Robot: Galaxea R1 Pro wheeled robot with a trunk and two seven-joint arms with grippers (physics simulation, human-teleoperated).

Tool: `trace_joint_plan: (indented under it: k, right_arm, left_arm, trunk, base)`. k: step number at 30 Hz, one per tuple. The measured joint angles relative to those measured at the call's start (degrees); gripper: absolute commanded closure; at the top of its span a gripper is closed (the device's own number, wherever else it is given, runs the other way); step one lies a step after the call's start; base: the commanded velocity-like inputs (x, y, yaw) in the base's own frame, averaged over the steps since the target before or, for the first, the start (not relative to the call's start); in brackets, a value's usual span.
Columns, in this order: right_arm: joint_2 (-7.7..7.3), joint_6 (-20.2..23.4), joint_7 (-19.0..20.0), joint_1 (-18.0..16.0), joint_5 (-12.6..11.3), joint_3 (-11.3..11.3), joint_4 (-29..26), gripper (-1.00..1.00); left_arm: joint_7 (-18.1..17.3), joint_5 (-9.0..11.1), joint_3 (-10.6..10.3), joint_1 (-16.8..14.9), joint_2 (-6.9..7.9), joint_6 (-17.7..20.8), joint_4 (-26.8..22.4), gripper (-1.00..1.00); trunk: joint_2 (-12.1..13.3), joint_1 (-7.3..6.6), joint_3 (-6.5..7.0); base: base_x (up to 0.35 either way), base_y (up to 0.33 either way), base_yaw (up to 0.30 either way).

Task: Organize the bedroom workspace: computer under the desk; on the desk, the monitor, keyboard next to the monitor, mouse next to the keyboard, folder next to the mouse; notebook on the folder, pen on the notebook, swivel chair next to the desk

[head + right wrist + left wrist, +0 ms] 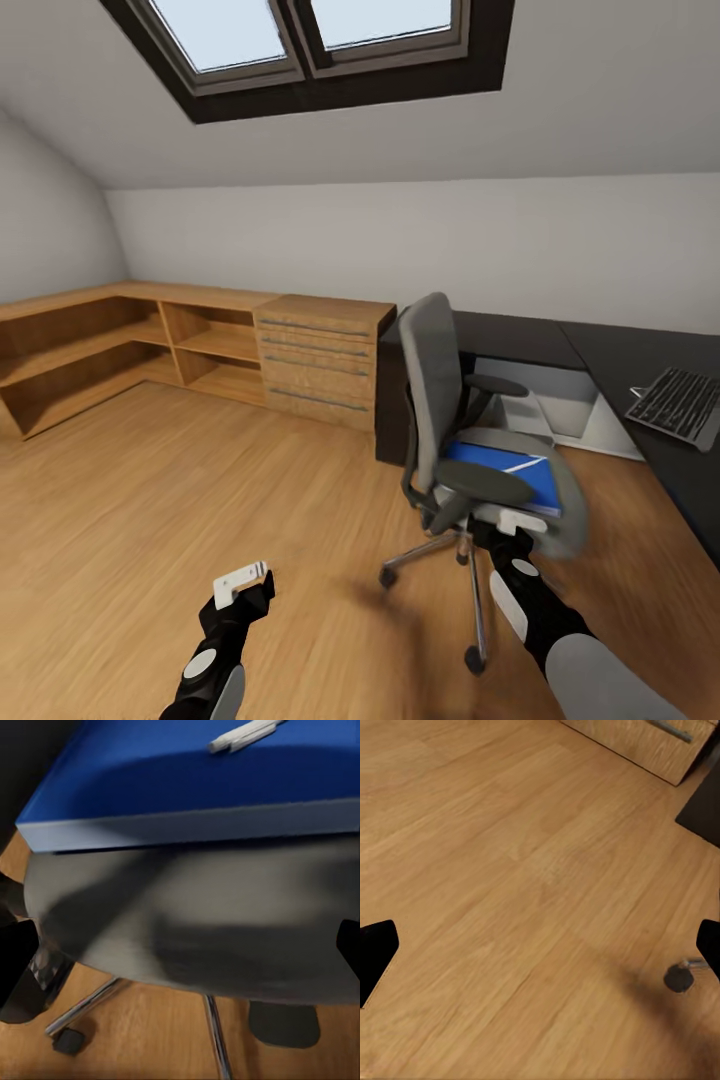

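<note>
Reaching toward the chair seat, the right end effector [510,522] sits at lower centre-right of the head view, just at the front edge of the swivel chair [470,440]. Its fingers are spread apart at the frame sides of the right wrist view, nothing between them, so it is open and empty. That view looks straight at the grey seat rim with the blue folder [202,776] lying flat on top, in the upper half of frame. A white pen [244,735] rests on the folder near the top edge.

Left end effector [243,583] hangs low over the wooden floor [510,870] at lower left, fingers wide apart, holding nothing. A chair caster [679,977] shows at lower right of its wrist view.

Keyboard [678,403] lies on the dark worktop [640,360] at the right edge.

Step in hand, as I judge it: fetching the folder off the chair. Next move likely calls for raising the right end effector above the seat rim, then closing on the folder's near edge. The pen may slide off if the folder tilts.
</note>
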Motion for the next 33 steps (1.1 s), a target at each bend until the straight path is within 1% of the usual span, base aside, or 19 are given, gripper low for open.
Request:
trace_joint_plan:
  k: [11, 15, 20, 33]
  right_arm:
    - [-0.07, 0.0, 0.0, 0.0, 0.0, 0.0, 0.0, -1.0]
    - [-0.16, 0.0, 0.0, 0.0, 0.0, -0.1, -0.1, -1.0]
    - [-0.28, 0.1, 0.1, 0.0, 0.0, -0.1, -0.1, -1.0]
    - [-0.44, 0.1, 0.0, 0.0, 0.0, -0.2, -0.1, -1.0]
  left_arm:
    - [0.0, 0.0, 0.0, 0.0, 0.0, 0.0, 0.0, -1.0]
    - [0.0, 0.0, 0.0, 0.0, 0.06, 0.0, 0.0, -1.0]
    - [0.0, 0.0, 0.0, 0.0, 0.05, 0.0, 0.0, -1.0]
    - [0.0, 0.0, 0.1, 0.0, 0.08, 0.0, -0.2, -1.0]
  trunk:
    - [0.0, 0.0, -0.37]
    - [0.0, 0.0, -0.43]
    - [0.0, 0.0, -0.3]
    - [0.0, 0.0, 0.39]
  base:
    - [0.0, 0.0, 0.255]
    - [0.0, 0.0, 0.061]
    - [0.0, 0.0, -0.132]
    - [0.0, 0.0, -0.227]
